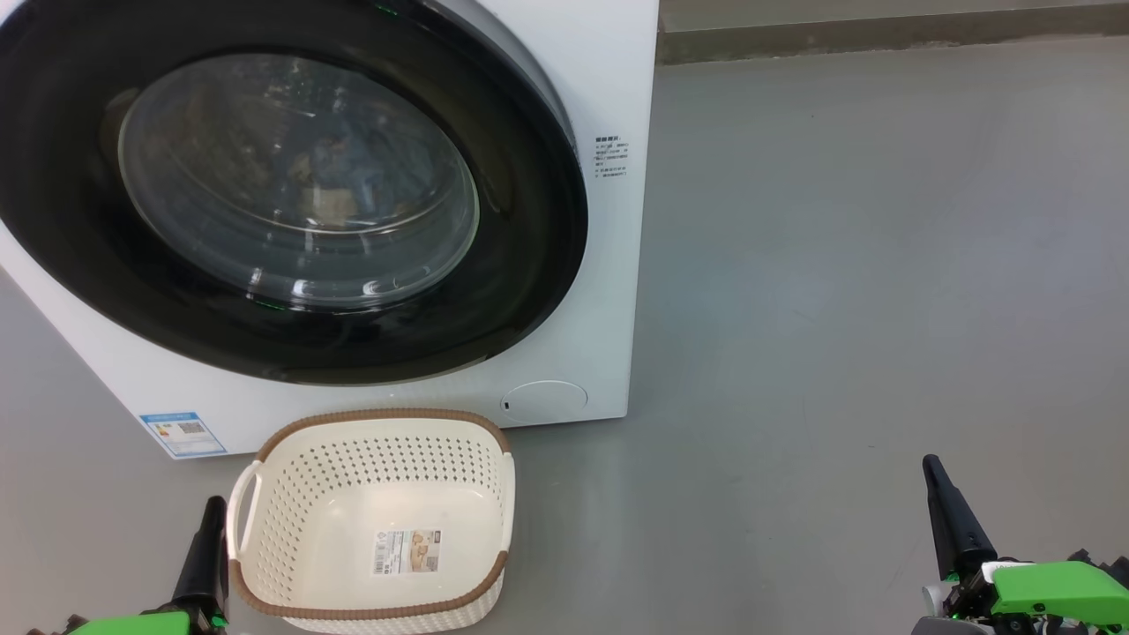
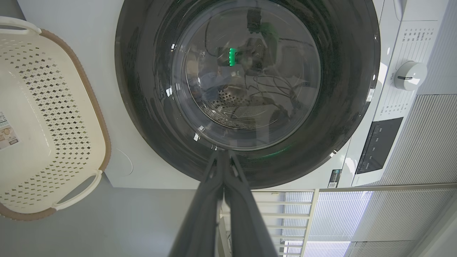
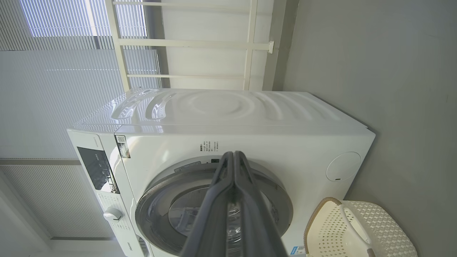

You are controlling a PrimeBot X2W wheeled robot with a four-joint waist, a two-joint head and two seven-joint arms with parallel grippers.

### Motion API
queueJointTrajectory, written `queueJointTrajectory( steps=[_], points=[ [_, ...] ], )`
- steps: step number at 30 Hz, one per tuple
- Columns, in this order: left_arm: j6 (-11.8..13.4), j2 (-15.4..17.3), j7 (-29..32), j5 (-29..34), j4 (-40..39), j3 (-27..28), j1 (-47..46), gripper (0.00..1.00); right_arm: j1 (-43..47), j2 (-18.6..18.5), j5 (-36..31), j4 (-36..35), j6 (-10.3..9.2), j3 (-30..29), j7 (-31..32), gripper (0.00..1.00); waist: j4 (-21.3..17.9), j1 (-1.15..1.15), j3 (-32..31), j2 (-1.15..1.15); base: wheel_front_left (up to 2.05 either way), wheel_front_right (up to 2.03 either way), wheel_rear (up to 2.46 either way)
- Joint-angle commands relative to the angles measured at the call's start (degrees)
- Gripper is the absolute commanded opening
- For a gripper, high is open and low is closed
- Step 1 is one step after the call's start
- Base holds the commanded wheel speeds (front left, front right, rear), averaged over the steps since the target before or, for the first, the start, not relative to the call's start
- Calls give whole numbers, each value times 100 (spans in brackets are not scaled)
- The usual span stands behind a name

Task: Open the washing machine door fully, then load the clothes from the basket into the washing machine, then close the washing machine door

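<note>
The washing machine (image 1: 617, 79) stands white at the upper left, and its round black washing machine door (image 1: 291, 203) sits shut against the front. Through the glass porthole I make out bluish and brownish fabric, the clothes (image 1: 353, 176), inside the drum. The basket (image 1: 379, 422) rests on the floor below the door, with just a label sticker on its bottom. My left gripper (image 1: 212, 511) is shut beside the basket's left handle, holding nothing. My right gripper (image 1: 931, 466) is shut at the lower right, far from the machine. In the wrist views the left gripper (image 2: 223, 153) and the right gripper (image 3: 233, 154) both point at the door with fingers pressed together.
Grey floor (image 1: 838, 309) spreads to the right of the machine, up to a skirting strip (image 1: 882, 35) at the back. A round flap (image 1: 545, 397) and a blue energy sticker (image 1: 183, 432) sit low on the front. The control knob (image 2: 410, 75) and window blinds (image 2: 421, 135) lie beyond the door.
</note>
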Motion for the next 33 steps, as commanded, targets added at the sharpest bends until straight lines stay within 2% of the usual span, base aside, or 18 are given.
queueJointTrajectory(
  steps=[1,33],
  points=[
    [-65,66,41,-40,-95,200,-225,0,-228,-10,50,-137,9,109,19,0,0,0,0,0,0,0,0],
    [-65,28,85,6,-93,255,-229,0,-229,3,34,-136,9,91,34,0,0,0,0,0,0,0,0]
  ],
)
